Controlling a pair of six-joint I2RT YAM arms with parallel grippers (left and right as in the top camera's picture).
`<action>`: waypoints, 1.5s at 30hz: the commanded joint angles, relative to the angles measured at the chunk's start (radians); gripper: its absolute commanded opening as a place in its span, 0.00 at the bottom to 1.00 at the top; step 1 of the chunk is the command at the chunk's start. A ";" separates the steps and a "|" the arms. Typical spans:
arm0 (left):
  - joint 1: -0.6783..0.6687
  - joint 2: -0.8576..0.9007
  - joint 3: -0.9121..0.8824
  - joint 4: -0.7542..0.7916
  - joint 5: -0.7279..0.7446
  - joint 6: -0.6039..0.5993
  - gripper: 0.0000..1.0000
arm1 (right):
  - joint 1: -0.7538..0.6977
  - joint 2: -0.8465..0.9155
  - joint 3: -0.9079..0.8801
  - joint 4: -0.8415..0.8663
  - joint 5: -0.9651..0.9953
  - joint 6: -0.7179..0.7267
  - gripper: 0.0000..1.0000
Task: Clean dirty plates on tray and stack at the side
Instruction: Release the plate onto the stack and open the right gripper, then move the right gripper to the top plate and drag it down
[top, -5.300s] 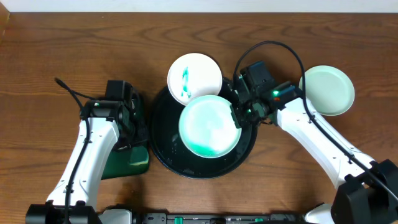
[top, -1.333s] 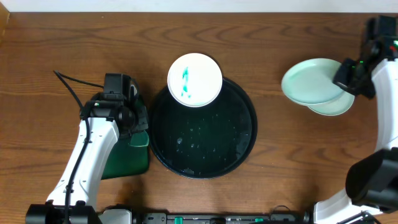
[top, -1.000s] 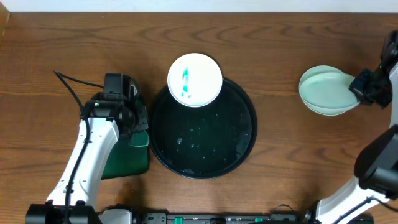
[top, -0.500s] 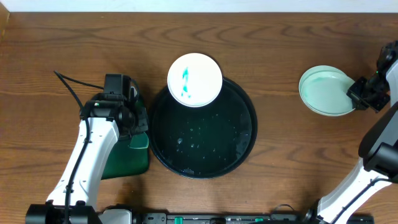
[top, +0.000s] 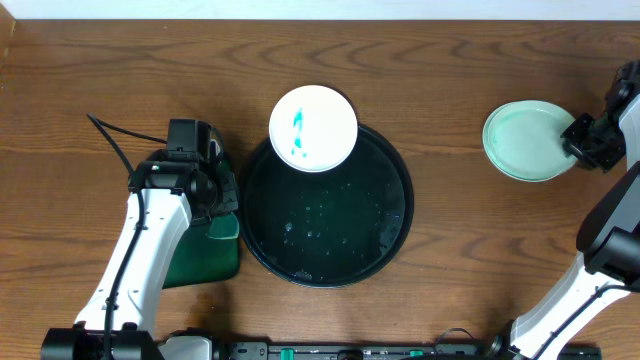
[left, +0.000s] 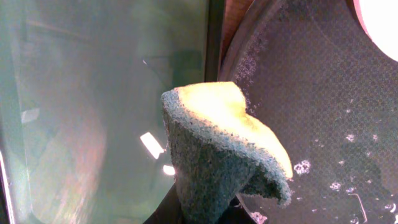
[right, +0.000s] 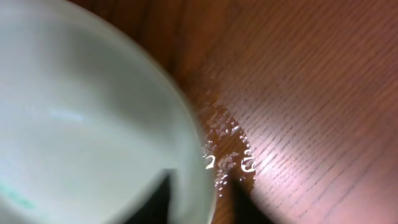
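Seeing left hand (top: 208, 188) pinching sponge (left: 214, 134) over green tray (top: 200, 262); my right hand (top: 578, 140) straddles rim of stacked plates (top: 525, 142) on tabletop (top: 450, 60) far right, clamp I cannot tell; smeared plate (top: 313, 128) overlaps black tray (top: 330, 225) far rim

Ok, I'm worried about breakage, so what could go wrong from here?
The right claw straddles the rim of the side plate, and water beads lie on the wood beside it; pulling away could drag the plate. The smeared plate overhangs the rim of the black tray, so pressing on it may tip it.
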 joint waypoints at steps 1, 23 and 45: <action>0.005 -0.008 0.007 -0.002 -0.002 0.007 0.07 | -0.005 0.011 -0.005 0.003 -0.021 -0.003 0.65; 0.005 -0.008 0.007 -0.002 -0.002 0.010 0.08 | 0.155 0.010 0.382 -0.314 -0.252 -0.236 0.99; 0.005 -0.008 0.007 -0.009 -0.002 0.010 0.08 | 0.759 0.070 0.364 -0.133 -0.435 -0.267 0.66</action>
